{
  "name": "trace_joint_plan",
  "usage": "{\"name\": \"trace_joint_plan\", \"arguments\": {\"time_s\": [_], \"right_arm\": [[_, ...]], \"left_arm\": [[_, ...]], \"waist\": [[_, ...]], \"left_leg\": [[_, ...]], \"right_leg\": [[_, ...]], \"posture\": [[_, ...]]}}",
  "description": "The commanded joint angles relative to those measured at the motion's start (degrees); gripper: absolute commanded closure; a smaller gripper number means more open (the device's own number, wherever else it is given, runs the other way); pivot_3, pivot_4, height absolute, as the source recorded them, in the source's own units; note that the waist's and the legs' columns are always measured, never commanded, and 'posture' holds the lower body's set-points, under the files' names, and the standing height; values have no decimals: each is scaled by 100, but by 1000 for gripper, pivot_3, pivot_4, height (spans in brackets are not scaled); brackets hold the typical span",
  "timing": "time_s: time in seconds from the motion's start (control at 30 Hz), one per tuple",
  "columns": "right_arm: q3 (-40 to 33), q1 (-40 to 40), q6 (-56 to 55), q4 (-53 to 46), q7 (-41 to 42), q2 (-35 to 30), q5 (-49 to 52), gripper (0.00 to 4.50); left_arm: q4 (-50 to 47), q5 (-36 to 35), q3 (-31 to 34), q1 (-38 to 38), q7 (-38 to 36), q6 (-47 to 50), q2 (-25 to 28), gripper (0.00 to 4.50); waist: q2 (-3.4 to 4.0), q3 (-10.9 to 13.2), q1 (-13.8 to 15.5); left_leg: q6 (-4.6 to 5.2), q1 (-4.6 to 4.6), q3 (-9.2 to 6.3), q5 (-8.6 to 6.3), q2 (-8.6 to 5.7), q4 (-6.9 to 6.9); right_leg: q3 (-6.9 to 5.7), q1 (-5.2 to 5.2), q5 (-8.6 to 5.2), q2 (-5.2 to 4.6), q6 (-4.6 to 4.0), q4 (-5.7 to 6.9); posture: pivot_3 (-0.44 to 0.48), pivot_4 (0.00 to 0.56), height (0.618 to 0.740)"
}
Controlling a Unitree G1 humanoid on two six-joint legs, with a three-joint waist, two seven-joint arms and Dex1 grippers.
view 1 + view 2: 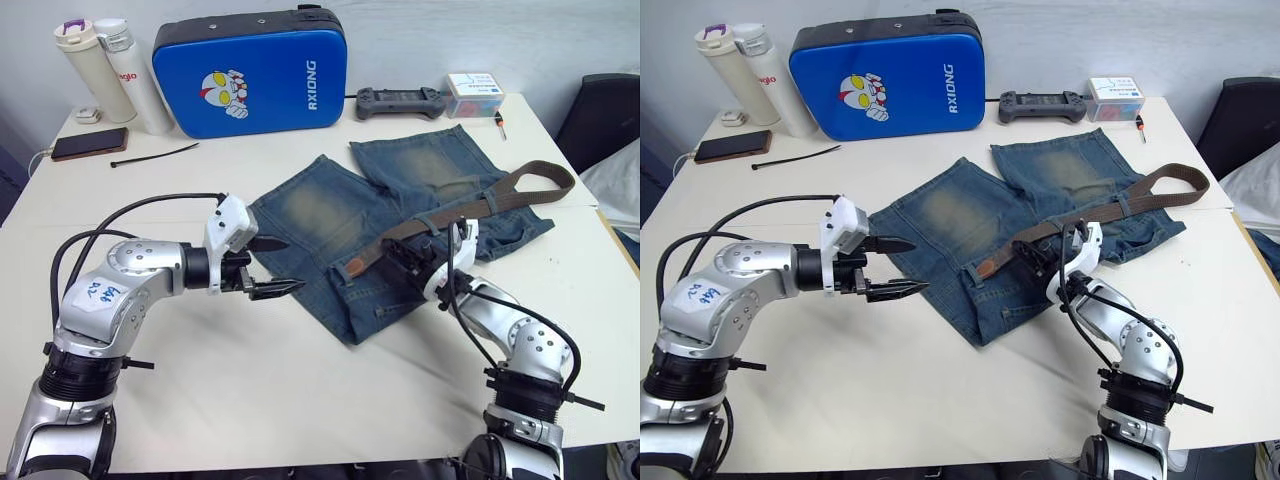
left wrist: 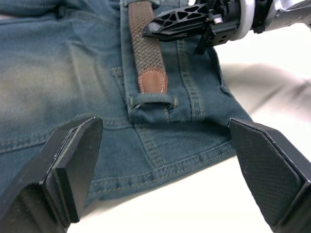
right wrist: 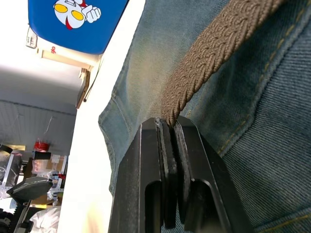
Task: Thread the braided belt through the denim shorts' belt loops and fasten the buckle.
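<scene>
While the denim shorts (image 1: pixel 400 225) lie flat on the white table (image 1: pixel 250 400), legs toward the far edge and waistband toward the robot, the braided belt (image 1: pixel 470 205) is laid diagonally along the waistband. Faded blue denim is seen, with paler worn patches on both legs and tan stitching at the seams. The belt is a dark-brown woven strap; its smooth tan leather tip (image 2: pixel 152 80), rounded and edge-stitched, has its end tucked into a belt loop (image 2: pixel 153 100), a narrow denim strip. The far end is curled into a loop (image 1: pixel 545 180) past the shorts' edge; the buckle cannot be made out.

The right gripper (image 3: pixel 170 127) is pressed together on the woven strap, the weave pinched between its black fingers. In the left wrist view it is seen lying across the strap behind the tip.

The left gripper (image 1: pixel 268 268) is spread wide, nothing between its textured black pads (image 2: pixel 262 165), and is held just over the waistband edge near the tip.

At the table's far side: a glossy blue hard case (image 1: pixel 250 72), two white bottles (image 1: pixel 110 70), a phone (image 1: pixel 88 143), a thin black cable tie (image 1: pixel 155 154), a grey controller (image 1: pixel 400 101).
</scene>
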Motion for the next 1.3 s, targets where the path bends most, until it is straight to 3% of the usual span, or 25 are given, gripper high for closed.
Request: {"name": "trace_joint_plan", "arguments": {"time_s": [0.03, 0.3, 0.5, 0.6, 0.9, 1.3], "right_arm": [[326, 113, -95, -195, 211, 51, -162, 4471], [1377, 382, 104, -622, 215, 313, -613, 4471], [1950, 434, 561, -919, 220, 9, -953, 4471], [1896, 395, 752, -924, 146, -103, -939, 4471], [691, 116, 586, -775, -435, 0, 76, 994], [-55, -295, -15, -83, -1427, 263, 1048, 994]], "left_arm": [[-95, -2, 60, -90, -25, -61, 79, 0], [-159, 3, 30, -30, 14, -42, 65, 0], [-133, 19, -44, -83, 25, -53, 5, 0], [-98, 38, -103, -115, -10, -92, -13, 0], [10, 90, -171, -174, -30, -172, -97, 0], [-34, 140, -213, -168, -12, -203, -134, 0]], "waist": [[0, 0, -2], [-2, -1, -21], [-9, -6, -19], [-11, -7, -13], [-16, -10, 5], [-16, -10, -10]], "left_leg": [[0, 0, 0, 0, 0, -1], [-6, 1, 1, 3, 1, -7], [-11, 1, 1, 6, 1, -16], [-11, 1, 1, 6, 1, -16], [-11, 0, 1, 7, 0, -15], [-10, -3, 5, 12, -1, -16]], "right_leg": [[0, 0, 0, 0, 0, 0], [1, -9, 0, 0, 0, 4], [2, -18, 0, 0, 0, 8], [2, -19, 0, 0, 0, 8], [3, -20, 0, 0, 0, 9], [4, -24, 0, -1, 0, 12]], "posture": [[0, 150, 740], [0, 150, 740], [0, 150, 740], [0, 150, 740], [0, 150, 740], [0, 150, 740]]}}
